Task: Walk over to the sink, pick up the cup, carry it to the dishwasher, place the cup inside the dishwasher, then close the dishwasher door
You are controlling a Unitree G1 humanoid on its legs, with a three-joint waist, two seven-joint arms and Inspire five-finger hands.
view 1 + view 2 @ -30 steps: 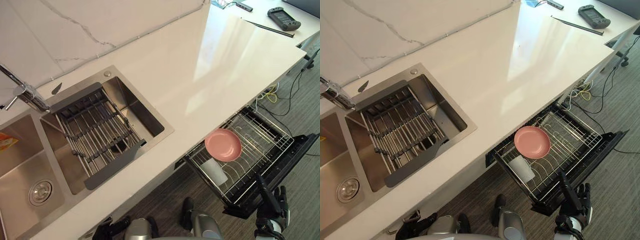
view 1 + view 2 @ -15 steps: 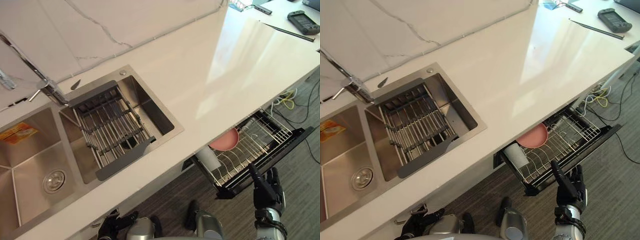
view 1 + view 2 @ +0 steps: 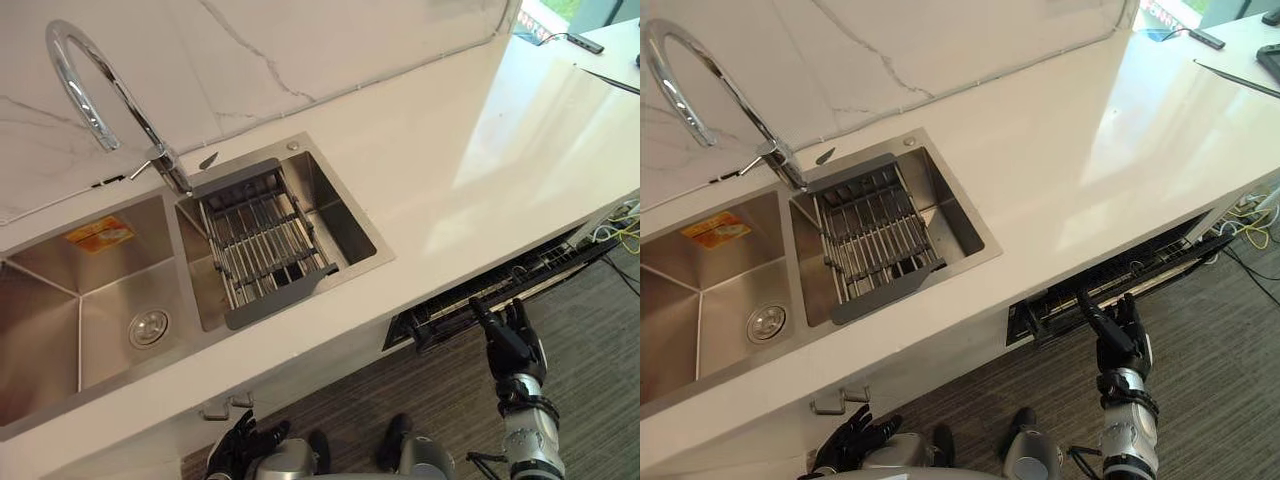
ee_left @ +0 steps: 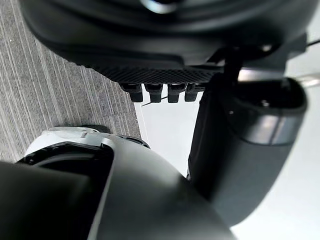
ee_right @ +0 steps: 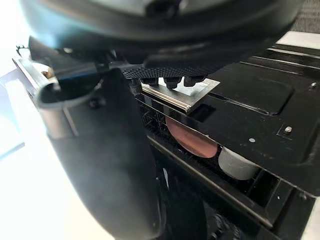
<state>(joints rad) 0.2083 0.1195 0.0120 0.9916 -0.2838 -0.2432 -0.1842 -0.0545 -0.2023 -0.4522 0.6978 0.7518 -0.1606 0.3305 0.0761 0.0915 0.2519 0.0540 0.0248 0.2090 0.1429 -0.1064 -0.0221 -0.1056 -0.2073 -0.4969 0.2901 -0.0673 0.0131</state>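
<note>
Right hand (image 3: 512, 338), fingers straight and together, presses the top edge of the nearly shut dishwasher door (image 5: 260, 105), with the cup (image 5: 237, 165) inside. Left hand (image 3: 855, 435) hangs relaxed, near left.

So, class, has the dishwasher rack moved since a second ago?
Yes. The dishwasher rack has slid inward, almost wholly under the countertop edge.

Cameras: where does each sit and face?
Eye views: head, down at sink, left robot hand, right robot hand at dishwasher door.
Left wrist: left arm, along its robot hand toward floor.
Right wrist: right arm, along its robot hand into door gap: plate, cup.
Shared: eyes and right wrist see the door.
</note>
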